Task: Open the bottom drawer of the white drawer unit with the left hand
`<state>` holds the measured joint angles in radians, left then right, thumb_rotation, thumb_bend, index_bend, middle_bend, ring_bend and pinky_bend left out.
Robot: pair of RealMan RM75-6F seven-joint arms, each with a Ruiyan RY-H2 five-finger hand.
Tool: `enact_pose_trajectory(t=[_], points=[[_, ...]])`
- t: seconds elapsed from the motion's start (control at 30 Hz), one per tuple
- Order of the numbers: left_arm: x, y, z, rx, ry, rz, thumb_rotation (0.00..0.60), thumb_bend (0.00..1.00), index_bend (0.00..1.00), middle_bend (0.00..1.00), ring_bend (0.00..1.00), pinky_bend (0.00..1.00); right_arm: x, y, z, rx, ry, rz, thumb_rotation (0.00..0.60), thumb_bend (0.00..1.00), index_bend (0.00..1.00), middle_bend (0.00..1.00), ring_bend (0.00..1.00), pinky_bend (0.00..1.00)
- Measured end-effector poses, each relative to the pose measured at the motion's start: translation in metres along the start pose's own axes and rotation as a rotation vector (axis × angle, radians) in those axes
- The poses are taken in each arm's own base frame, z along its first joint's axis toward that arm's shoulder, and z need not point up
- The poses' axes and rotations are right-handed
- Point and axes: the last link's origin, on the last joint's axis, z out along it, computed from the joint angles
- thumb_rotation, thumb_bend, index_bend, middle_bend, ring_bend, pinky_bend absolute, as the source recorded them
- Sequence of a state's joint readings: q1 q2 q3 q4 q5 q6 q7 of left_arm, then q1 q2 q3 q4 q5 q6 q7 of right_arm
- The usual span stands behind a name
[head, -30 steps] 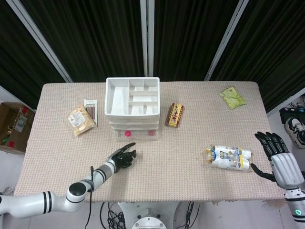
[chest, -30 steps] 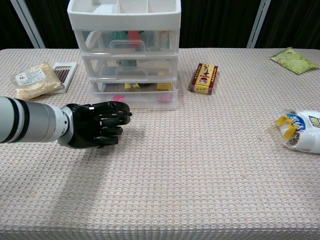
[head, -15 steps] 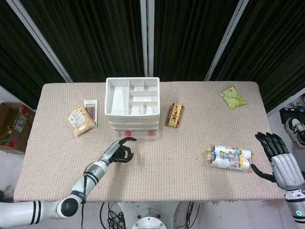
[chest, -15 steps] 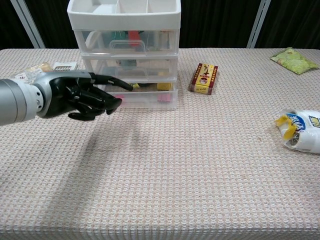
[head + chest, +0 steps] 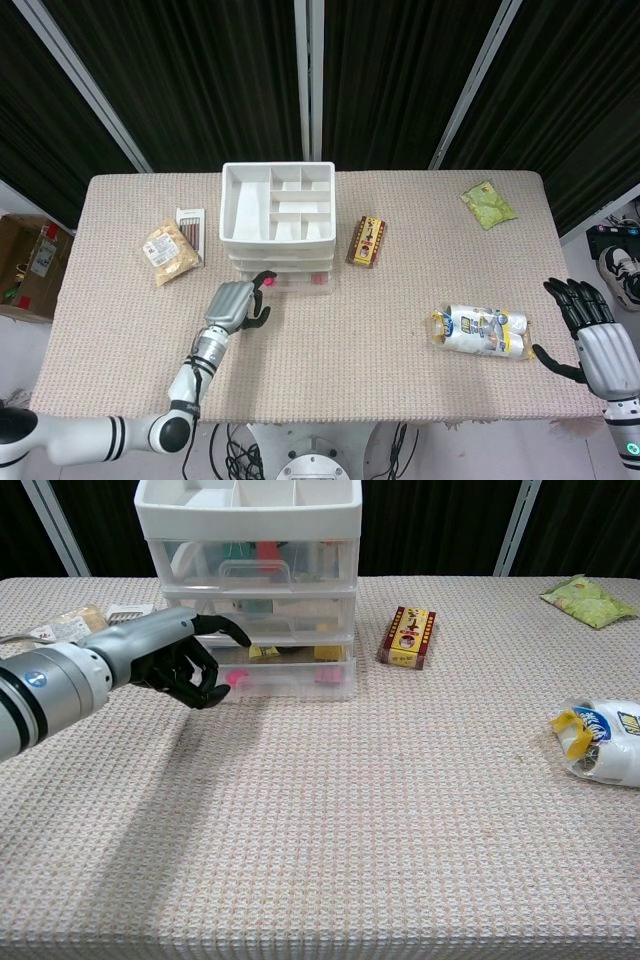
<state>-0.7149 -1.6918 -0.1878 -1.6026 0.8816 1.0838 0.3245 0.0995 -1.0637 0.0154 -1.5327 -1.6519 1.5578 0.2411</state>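
Observation:
The white drawer unit (image 5: 277,215) (image 5: 250,580) stands at the back middle of the table, with three clear drawers under an open top tray. Its bottom drawer (image 5: 295,676) (image 5: 300,284) is pulled out a little. My left hand (image 5: 235,303) (image 5: 178,662) is right in front of the left part of that drawer, fingers curled in and one finger stretched up across the drawer fronts. I cannot tell whether it touches the drawer. My right hand (image 5: 590,330), fingers spread and empty, hangs by the table's right edge, seen only in the head view.
A red-brown box (image 5: 367,241) (image 5: 408,637) lies just right of the unit. A snack bag (image 5: 170,250) and a flat pencil box (image 5: 190,228) lie to its left. A green packet (image 5: 488,204) is far right, a white and blue package (image 5: 480,331) near my right hand.
My left hand has moved a little and turned at the front of the bottom drawer and curled its fingers. The drawer and my right hand have stayed where they were.

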Motion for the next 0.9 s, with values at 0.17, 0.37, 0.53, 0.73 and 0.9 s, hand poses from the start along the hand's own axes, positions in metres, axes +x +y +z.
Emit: enact_pose_trajectory(t=[0.17,0.37,0.53,0.73,0.9], points=[[-0.004,0.0,0.002,-0.001,-0.017,0.009,0.6,0.42,0.21,0.71,0.87,1.0,-0.001,0.001,0.0,-0.004,-0.005,0.002,0.6,0.17,0.0,0.08,0.0,0.0],[-0.009,-0.002,0.005,0.007,-0.066,0.069,0.6,0.42,0.32,0.74,0.89,1.0,-0.001,0.002,0.0,-0.008,-0.006,0.003,0.6,0.17,0.0,0.08,0.0,0.0],[-0.006,0.004,-0.003,-0.012,-0.118,0.061,0.6,0.42,0.36,0.76,0.9,1.0,-0.003,0.004,0.0,-0.012,-0.012,0.003,0.6,0.17,0.0,0.08,0.0,0.0],[-0.004,0.006,-0.02,-0.042,-0.175,0.075,0.6,0.42,0.37,0.75,0.89,1.0,-0.004,0.003,0.001,-0.007,-0.014,0.003,0.6,0.17,0.0,0.08,0.0,0.0],[-0.002,0.005,-0.034,-0.061,-0.212,0.101,0.6,0.42,0.37,0.75,0.89,1.0,-0.004,0.002,0.001,-0.004,-0.016,0.003,0.6,0.17,0.0,0.08,0.0,0.0]])
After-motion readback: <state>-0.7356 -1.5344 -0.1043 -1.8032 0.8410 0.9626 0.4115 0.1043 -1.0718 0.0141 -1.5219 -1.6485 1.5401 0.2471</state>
